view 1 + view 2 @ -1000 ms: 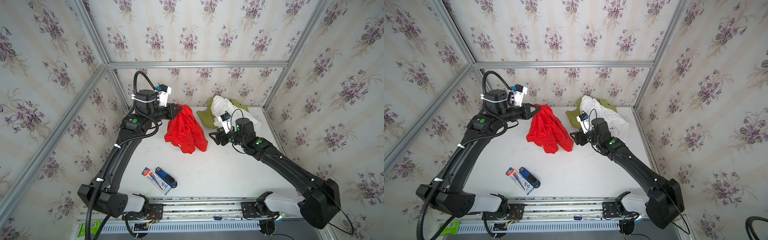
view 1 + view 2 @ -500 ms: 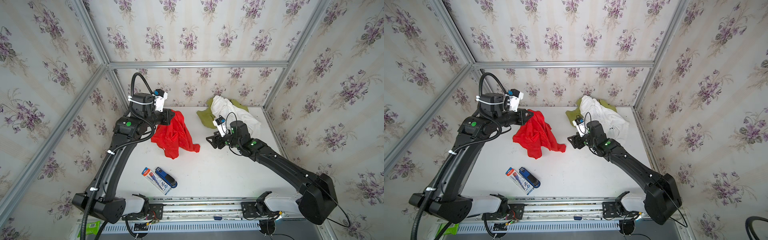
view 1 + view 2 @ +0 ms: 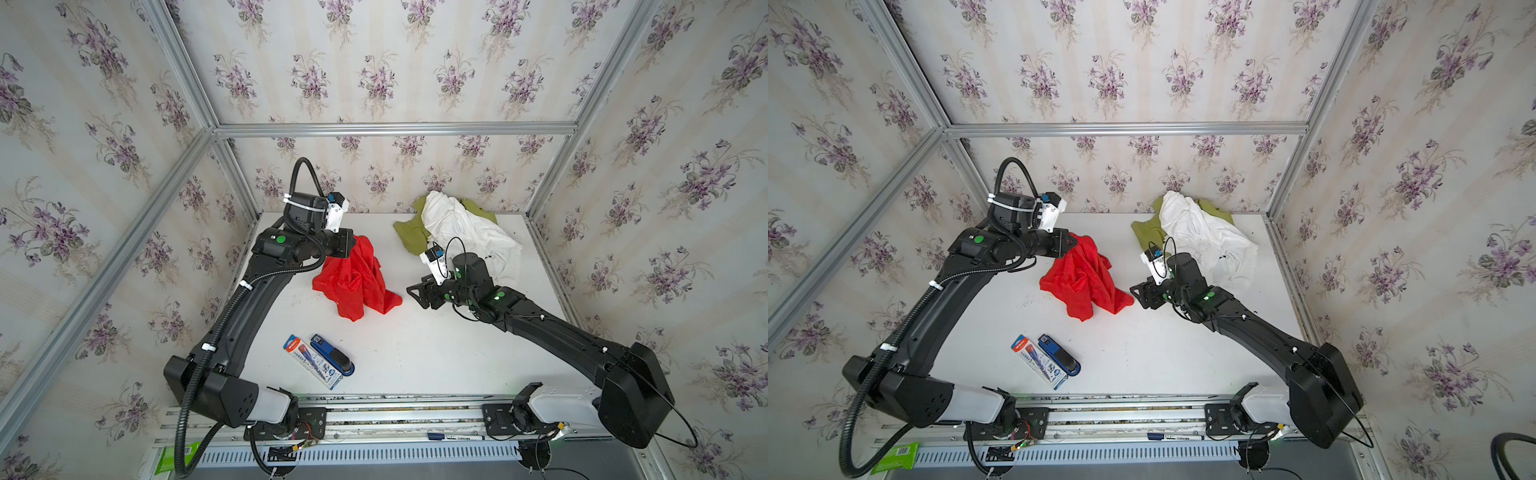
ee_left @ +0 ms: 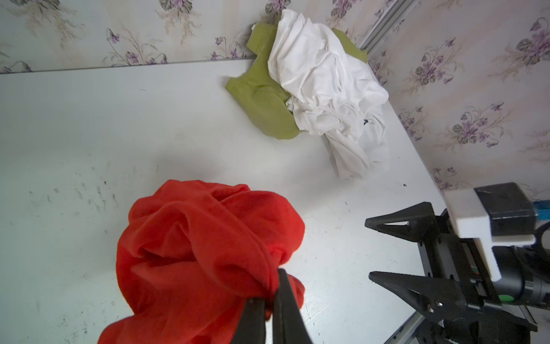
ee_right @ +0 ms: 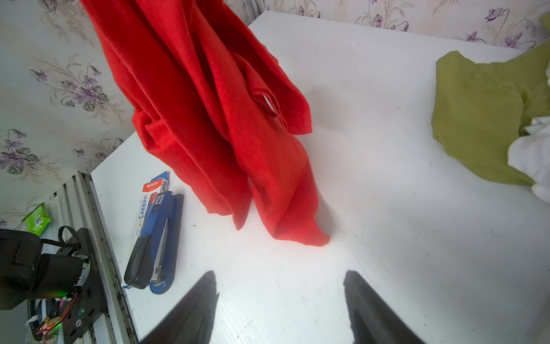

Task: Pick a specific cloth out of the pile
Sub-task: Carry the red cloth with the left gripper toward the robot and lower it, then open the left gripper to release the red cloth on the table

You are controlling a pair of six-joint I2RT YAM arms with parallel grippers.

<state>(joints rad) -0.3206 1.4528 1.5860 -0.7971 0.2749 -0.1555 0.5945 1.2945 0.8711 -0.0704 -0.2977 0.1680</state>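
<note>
Hanging from the clamped left hand (image 4: 269,290), the cloth (image 4: 193,253) drapes straight down.

Cream walls papered with purple flower sprigs (image 3: 415,41), silver aluminium frame bars (image 3: 395,129) along corners, scuffed white bench (image 3: 415,353), even light.

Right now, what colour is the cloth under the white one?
Olive green. The green cloth shows best in the left wrist view, under the white cloth.

On the white table (image 3: 436,357) lie the pile (image 3: 457,232) at back right and a stapler (image 3: 334,354) just beside a pen box (image 3: 309,359).
</note>
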